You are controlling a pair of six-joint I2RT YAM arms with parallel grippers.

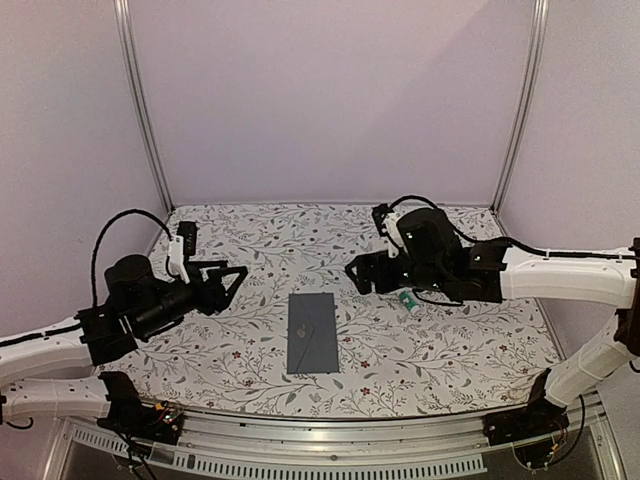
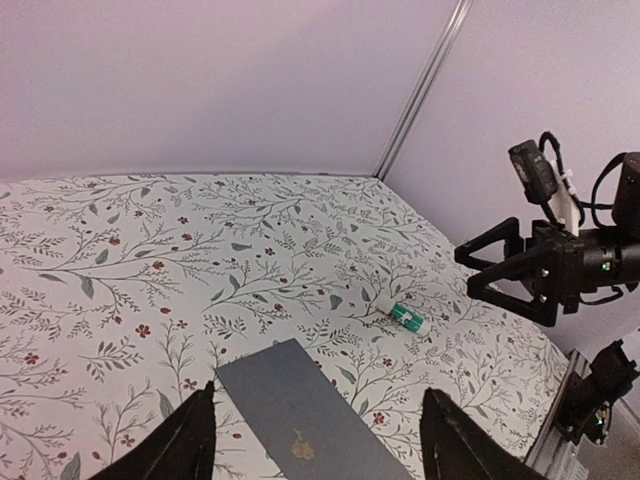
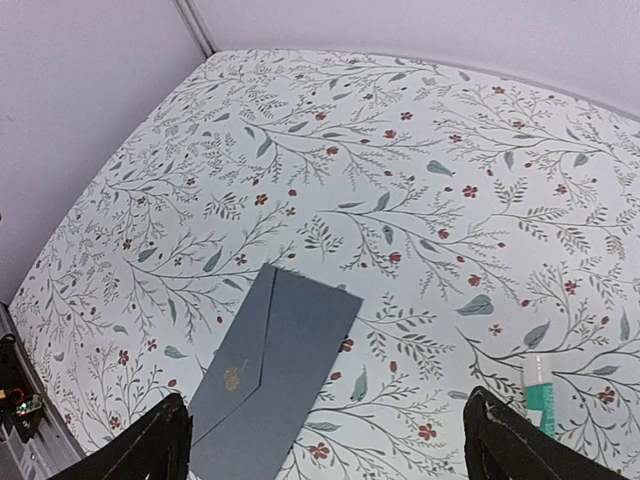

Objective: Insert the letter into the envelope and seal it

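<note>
Fingers apart; envelope lies near-far (flat).

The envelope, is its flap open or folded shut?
Folded shut. The envelope lies flat, its pointed flap down against the body, a gold mark at the tip. Whether it is glued, cannot tell.

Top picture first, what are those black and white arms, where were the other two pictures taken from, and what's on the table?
Those are two robot arms, each ending in a two-finger gripper. The top picture looks down from above and behind them; the others come from wrist cameras. The left gripper and right gripper stand open, holding nothing. On the floral tablecloth lies a dark grey envelope, flap folded down, with a small teal-white tube to its right. No letter shows.
</note>
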